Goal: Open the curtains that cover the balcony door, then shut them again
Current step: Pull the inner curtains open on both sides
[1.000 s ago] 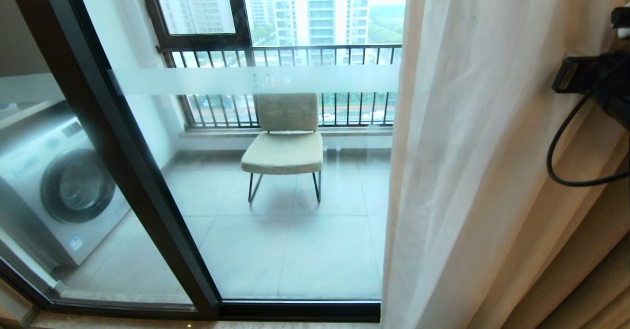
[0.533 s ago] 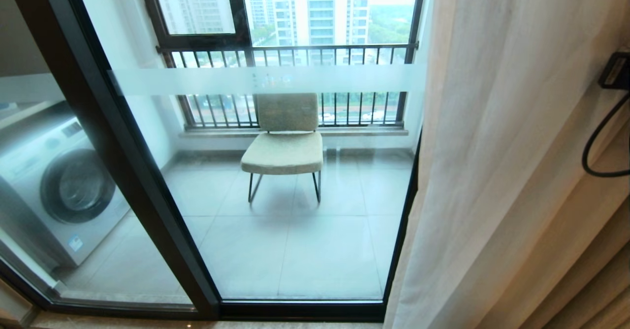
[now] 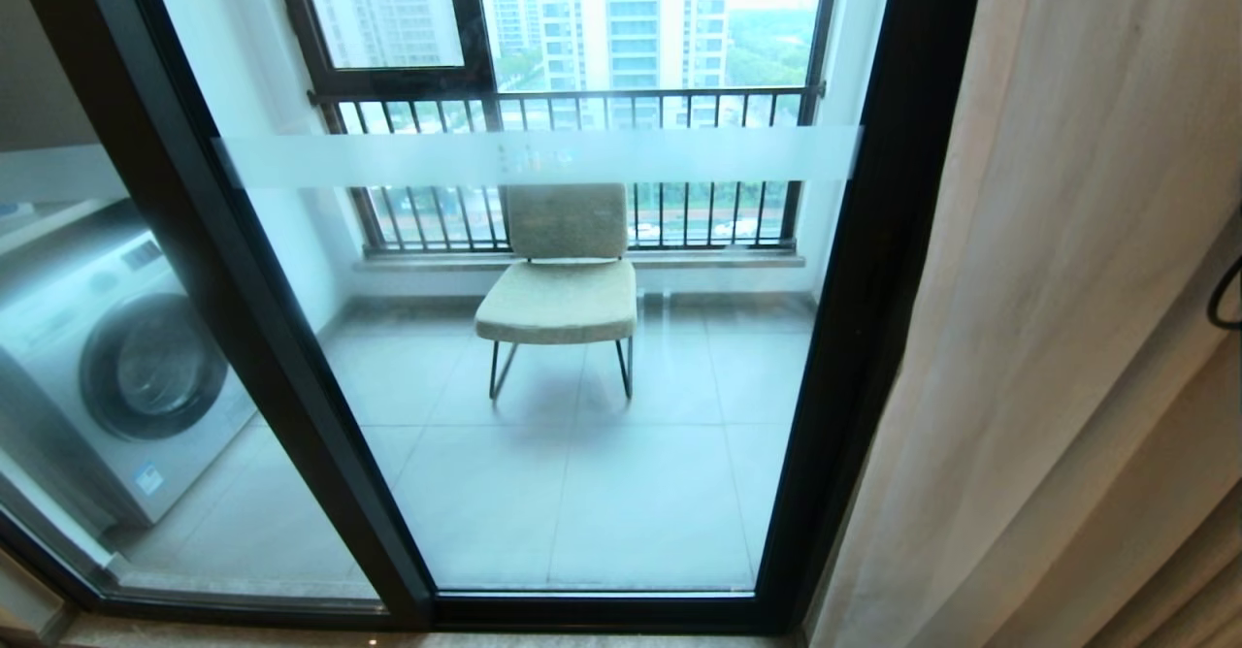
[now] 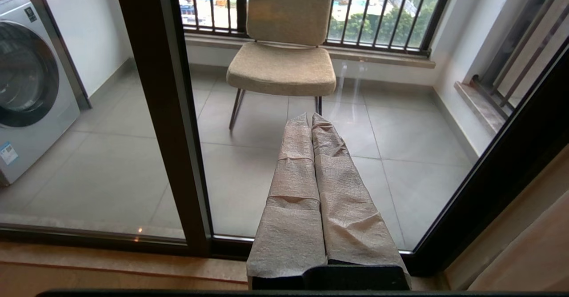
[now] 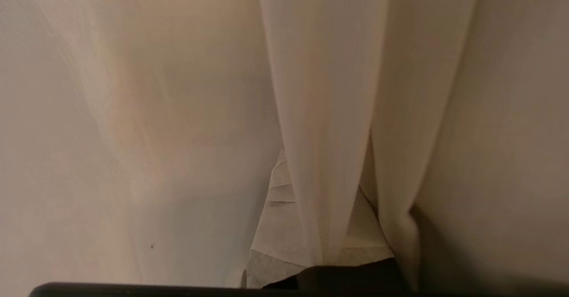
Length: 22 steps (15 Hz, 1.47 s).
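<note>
At right, curtains (image 3: 1067,338) hanging vertically, bunched

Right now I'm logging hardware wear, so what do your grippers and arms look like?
The left gripper has two long fingers wrapped in crinkled pale beige-grey covering, on a black base. The right gripper's fingers show the same pale wrapping and a black base, mostly hidden by the curtains. A black cable loop shows in the head view.

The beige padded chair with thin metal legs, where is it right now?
In the head view the beige padded chair stands centrally on the balcony, behind the glass balcony door, backed against the black railing.
</note>
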Motion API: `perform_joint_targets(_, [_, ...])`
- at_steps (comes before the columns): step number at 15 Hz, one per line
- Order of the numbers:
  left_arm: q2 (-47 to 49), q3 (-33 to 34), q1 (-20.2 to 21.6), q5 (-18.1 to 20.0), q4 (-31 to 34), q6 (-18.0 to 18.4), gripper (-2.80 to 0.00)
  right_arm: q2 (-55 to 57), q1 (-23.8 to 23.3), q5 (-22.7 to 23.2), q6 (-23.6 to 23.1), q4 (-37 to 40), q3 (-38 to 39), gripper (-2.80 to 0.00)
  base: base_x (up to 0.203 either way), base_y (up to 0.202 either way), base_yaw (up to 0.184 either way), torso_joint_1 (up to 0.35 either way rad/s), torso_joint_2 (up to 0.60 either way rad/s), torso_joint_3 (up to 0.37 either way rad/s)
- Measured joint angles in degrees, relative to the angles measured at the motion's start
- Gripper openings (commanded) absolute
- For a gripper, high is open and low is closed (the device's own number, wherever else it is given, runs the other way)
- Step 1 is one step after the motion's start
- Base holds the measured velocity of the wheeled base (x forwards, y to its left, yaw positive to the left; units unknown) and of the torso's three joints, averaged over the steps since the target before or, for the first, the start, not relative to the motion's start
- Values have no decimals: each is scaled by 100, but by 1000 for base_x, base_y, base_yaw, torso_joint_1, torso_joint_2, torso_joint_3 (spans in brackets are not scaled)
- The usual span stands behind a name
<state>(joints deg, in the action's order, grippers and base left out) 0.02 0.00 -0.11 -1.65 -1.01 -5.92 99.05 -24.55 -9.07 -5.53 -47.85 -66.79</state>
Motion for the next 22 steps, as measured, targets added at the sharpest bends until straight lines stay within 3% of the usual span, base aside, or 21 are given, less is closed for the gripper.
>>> perform_joint_targets(11, [0,0,-7,1,-2,-1,-280,752,-1156,1,-12,-20,-630,-280,0,0,0,0,0,0])
perform_joint_targets(22, [0,0,-5,2,-1,-1,-280,807,-1218,333,-77,-71,-641,-280,0,0,0,0,0,0])
